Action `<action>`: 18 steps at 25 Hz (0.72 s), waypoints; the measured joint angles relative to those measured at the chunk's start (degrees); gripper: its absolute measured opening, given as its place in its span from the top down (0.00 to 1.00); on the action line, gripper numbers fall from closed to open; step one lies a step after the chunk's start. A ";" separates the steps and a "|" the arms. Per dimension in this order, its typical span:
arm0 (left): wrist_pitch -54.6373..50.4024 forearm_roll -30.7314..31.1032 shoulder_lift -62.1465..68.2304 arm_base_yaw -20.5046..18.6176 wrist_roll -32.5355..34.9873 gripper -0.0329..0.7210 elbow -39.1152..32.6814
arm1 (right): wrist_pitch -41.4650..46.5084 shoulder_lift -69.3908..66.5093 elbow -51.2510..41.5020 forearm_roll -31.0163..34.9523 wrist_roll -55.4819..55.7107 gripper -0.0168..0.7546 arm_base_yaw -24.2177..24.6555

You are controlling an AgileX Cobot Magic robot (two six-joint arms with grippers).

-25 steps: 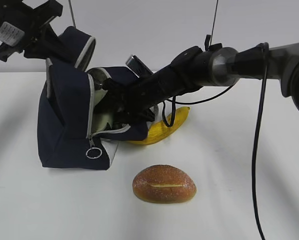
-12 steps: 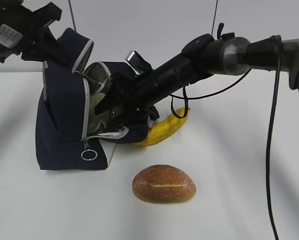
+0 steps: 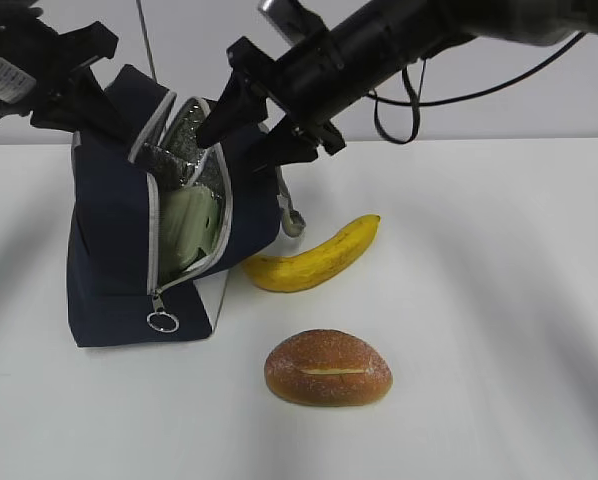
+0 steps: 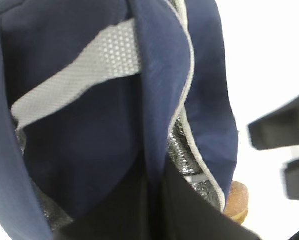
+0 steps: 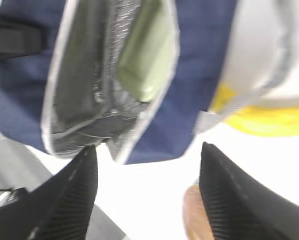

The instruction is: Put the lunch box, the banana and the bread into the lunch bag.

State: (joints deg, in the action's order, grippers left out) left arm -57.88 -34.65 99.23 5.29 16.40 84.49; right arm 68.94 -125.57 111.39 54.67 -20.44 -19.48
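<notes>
Our left gripper (image 3: 99, 90) pinches the lunch bag (image 3: 114, 270) flap so its mouth gapes. Our right gripper (image 3: 241, 130) hangs open and empty above; the lunch box (image 3: 186, 232) sits inside.

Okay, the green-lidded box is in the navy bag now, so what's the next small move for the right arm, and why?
Probably lower the open, empty right gripper toward the curved yellow banana. The sage-green-lidded glass lunch box already sits inside the navy fabric lunch bag, which the left gripper holds open, while the banana and golden-brown bread bun lie on the table.
</notes>
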 joint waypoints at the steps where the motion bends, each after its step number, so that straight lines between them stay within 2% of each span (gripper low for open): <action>1: 0.00 0.30 0.00 0.00 0.00 0.96 0.00 | 0.17 1.55 0.00 -2.10 1.10 0.37 0.00; 5: -0.59 0.81 0.00 0.00 0.00 0.96 0.00 | 0.99 8.05 0.00 -16.45 7.87 0.37 0.00; 8: -1.37 1.21 0.00 0.00 0.02 0.96 0.00 | 1.36 11.42 0.00 -24.25 11.95 0.37 0.00; 14: -1.96 1.46 0.00 0.00 0.02 0.96 0.00 | 1.50 15.02 -2.79 -29.85 16.44 0.37 0.00; 17: -2.44 1.46 0.00 0.00 0.02 0.96 0.00 | -0.76 16.39 -8.15 -32.03 19.47 0.37 0.00; 18: -2.66 1.51 0.00 0.00 0.02 0.96 0.00 | -4.64 17.02 -12.58 -32.72 21.27 0.37 0.00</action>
State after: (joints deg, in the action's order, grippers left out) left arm -60.54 -33.14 99.23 5.29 16.42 84.49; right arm 64.29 -108.54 98.81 21.95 0.83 -19.48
